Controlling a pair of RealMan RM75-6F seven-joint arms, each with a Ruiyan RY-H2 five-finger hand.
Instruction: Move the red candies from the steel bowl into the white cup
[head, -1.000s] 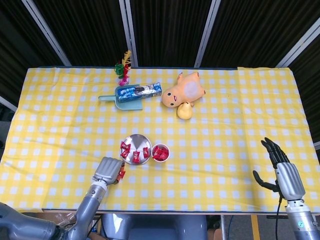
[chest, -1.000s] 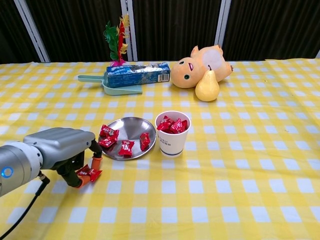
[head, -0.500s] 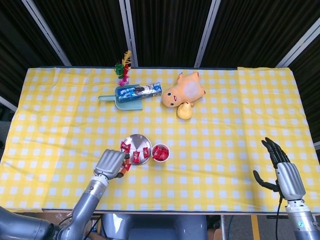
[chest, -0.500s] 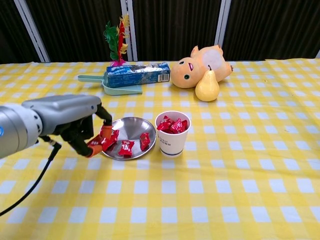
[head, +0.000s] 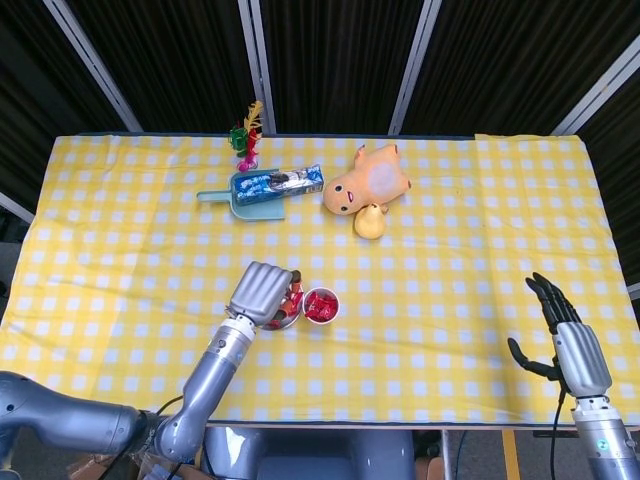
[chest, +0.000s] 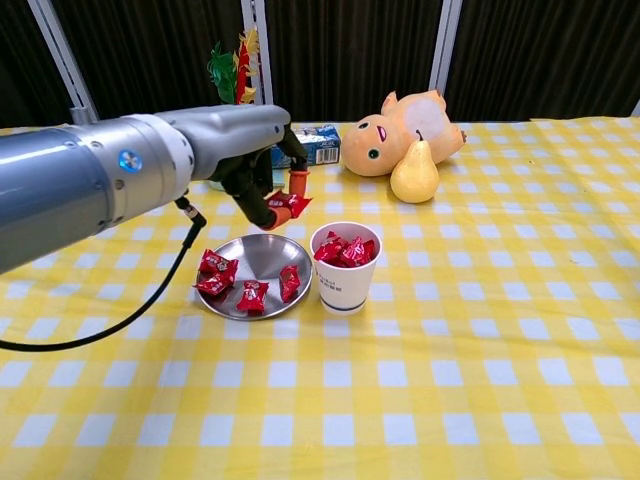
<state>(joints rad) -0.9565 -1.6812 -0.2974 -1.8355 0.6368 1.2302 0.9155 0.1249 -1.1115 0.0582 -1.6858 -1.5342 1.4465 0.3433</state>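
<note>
The left robot hand (chest: 262, 180) is raised above the steel bowl (chest: 262, 258), pinching a red candy (chest: 285, 204) in its fingertips (chest: 297, 180), probably to carry it clear of the rim toward the white cup (chest: 344, 268) just beside the bowl, near the worktop's middle. More candies (chest: 218, 273) lie in the bowl; the cup is already heaped. The right robot hand (head: 562, 335) waits near the front right corner, fingers spread, holding nothing
</note>
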